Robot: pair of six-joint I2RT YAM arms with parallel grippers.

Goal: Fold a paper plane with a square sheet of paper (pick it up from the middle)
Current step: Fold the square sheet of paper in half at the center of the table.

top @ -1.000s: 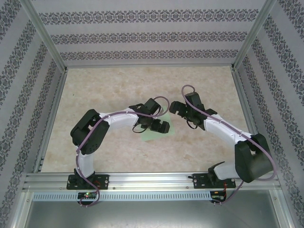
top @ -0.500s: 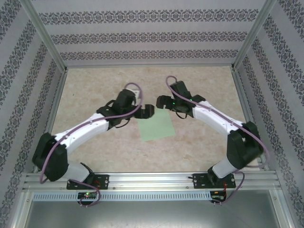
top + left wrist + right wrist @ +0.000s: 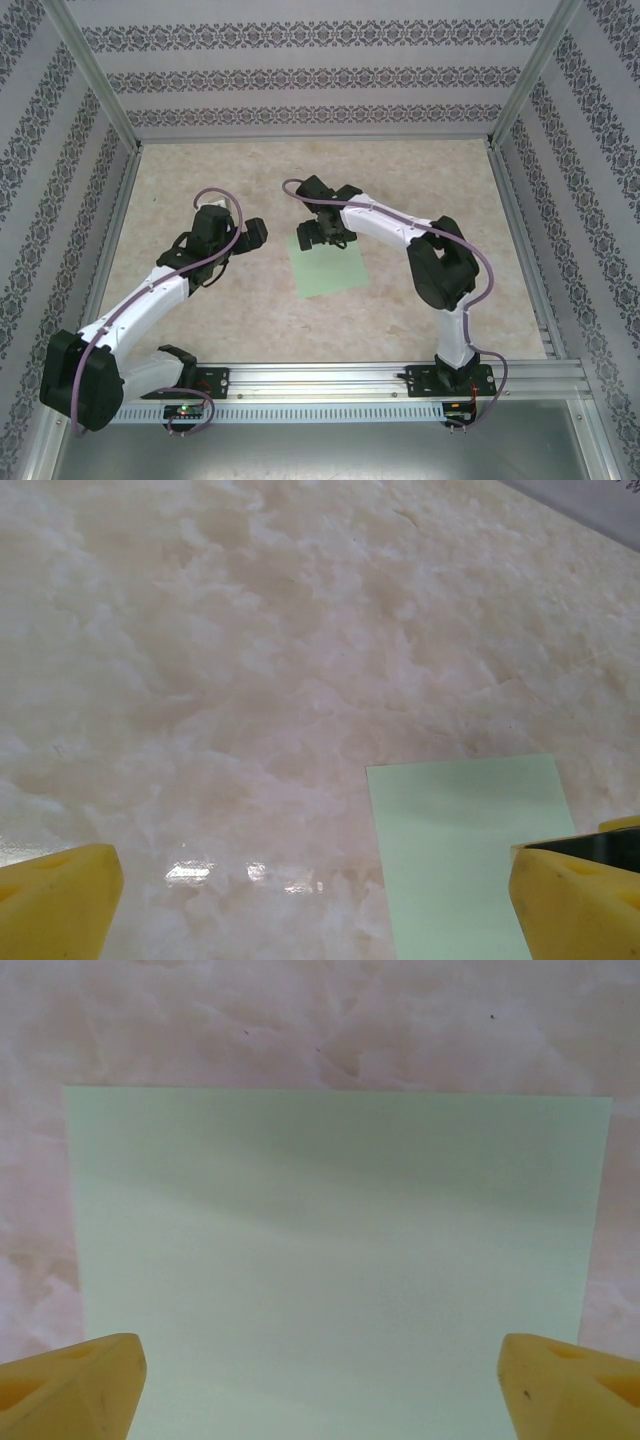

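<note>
Status: sheet (image 3: 330,270) lies flat on the worktop (image 3: 200,180), just below centre of the top view. No crease or fold visible in any view, so I judge we're at step 1: the pickup from the middle, not yet done. Right gripper (image 3: 322,242) sits over the sheet's upper-left edge in the top view. Its wrist cam shows jaws wide, yellow tips at both lower corners of frame, sheet spanning nearly the whole gap, nothing held. Can't tell whether the tips touch paper. Left gripper (image 3: 254,235) is left of the sheet and apart from it. Its wrist cam shows jaws wide and empty, sheet corner in lower right of frame next to that tip. Next move IMO: right gripper shifts toward sheet centre, narrows a lot, drops to the surface and pinches so the paper buckles up between the tips. Thin flat paper gives no edge to grab, so expect slip. Left gripper could pin a corner to stop sliding.
</note>
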